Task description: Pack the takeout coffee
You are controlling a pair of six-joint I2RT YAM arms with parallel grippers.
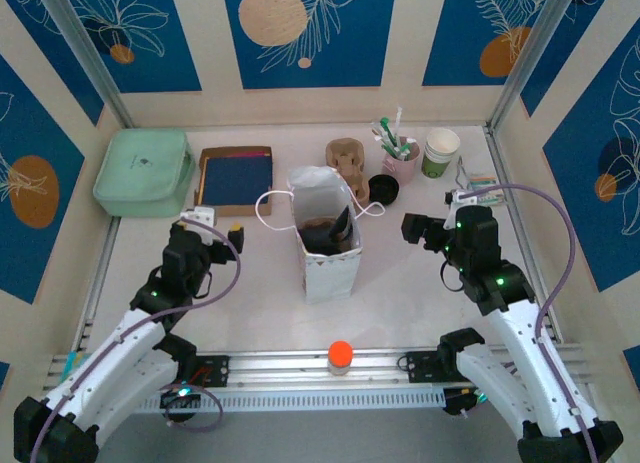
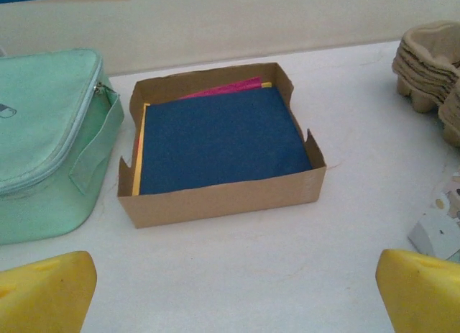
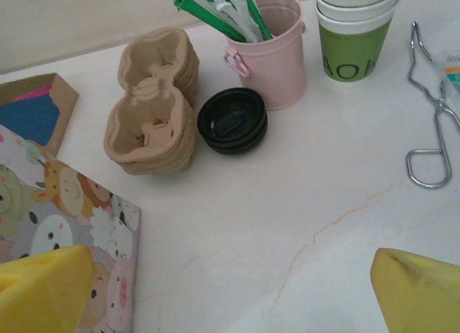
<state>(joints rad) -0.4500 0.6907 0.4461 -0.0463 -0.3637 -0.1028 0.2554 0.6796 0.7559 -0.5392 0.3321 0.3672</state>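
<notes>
Left tool gapes wide and empty, its fingertips cropped at the frame corners, facing the cardboard tray. Inside the paper bag a dark-topped shape, seemingly the takeout coffee, sits shadowed and mostly hidden. Right tool spreads wide, empty

The box is matt cardboard, the cup carriers rough pulp, the lids glossy plastic, the tongs shiny metal.

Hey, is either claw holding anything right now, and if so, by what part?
Nothing is held. The left claw is open and empty before the cardboard tray; the right claw is open and empty near the black lids.
</notes>
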